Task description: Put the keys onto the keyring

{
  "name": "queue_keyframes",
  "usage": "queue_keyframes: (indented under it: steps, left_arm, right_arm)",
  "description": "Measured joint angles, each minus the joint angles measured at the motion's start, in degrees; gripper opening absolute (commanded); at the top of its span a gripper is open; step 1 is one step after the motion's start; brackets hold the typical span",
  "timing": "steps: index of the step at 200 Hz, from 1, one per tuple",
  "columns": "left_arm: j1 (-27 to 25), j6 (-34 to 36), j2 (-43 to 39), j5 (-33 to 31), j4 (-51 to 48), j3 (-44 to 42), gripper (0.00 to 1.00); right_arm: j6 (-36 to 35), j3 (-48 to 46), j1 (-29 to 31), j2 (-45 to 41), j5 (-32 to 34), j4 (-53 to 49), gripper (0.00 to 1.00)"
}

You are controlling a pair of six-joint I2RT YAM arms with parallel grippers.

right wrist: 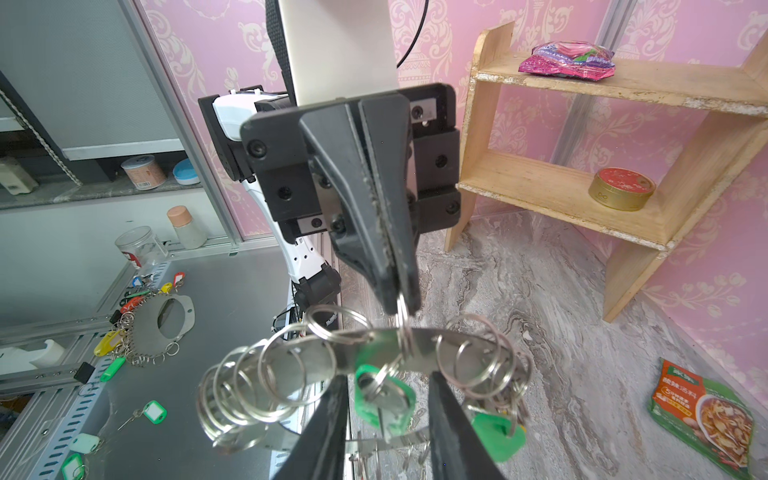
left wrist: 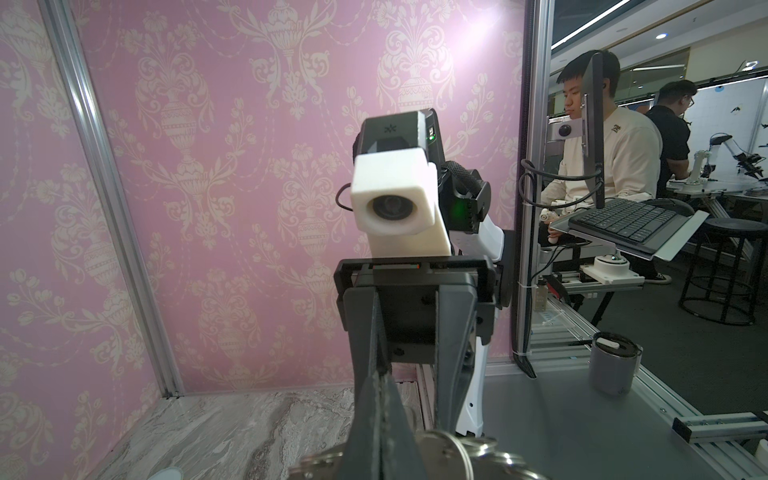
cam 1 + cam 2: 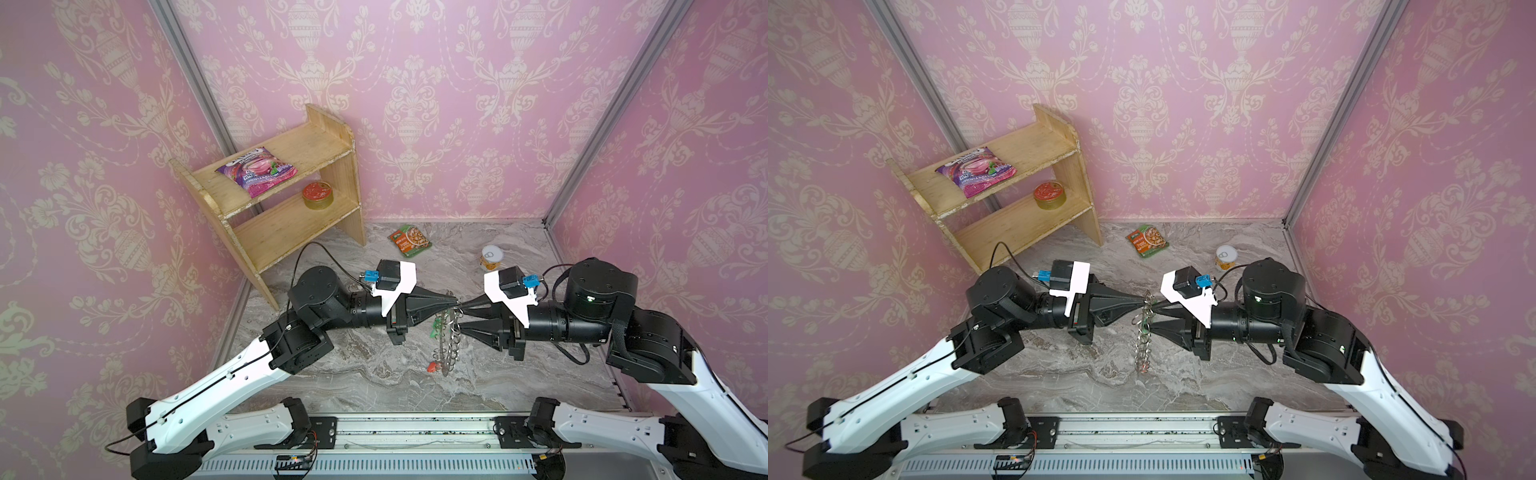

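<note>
Grey metal, the keyring [image 3: 448, 347] hangs edge-on above the marble table [image 3: 353, 386] in both top views. The left hand [image 3: 449, 303] is clenched on its uppermost wire loop, and the right hand [image 3: 460, 317] faces it with jaws apart. In the left wrist view, the left hand's closed fingers [image 2: 380, 428] meet the ring. In the right wrist view, the right hand straddles a green key [image 1: 384, 405] hanging on the ring, without pinching it.

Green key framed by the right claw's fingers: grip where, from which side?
Pinch the flat green tag across its broad faces, not the metal end. It dangles from the keyring held by the left claw; come from the right claw's side, which faces it.
</note>
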Motion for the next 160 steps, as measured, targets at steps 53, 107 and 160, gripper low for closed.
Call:
queue_keyframes:
  steps: [53, 107, 160]
  left_arm:
    - [0.0, 0.0, 0.0, -0.04, 1.07, -0.11, 0.0]
    - [0.0, -0.09, 0.0, -0.48, 4.37, -1.55, 0.0]
    - [0.0, -1.22, 0.0, -0.48, 7.15, -2.51, 0.0]
  right_arm:
    - [0.76, 0.0, 0.0, -0.02, -0.44, 0.28, 0.05]
    - [1.31, -0.15, 0.0, -0.04, -0.61, 0.92, 0.0]
    - [1.51, -1.01, 0.0, 0.0, -1.25, 2.78, 0.0]
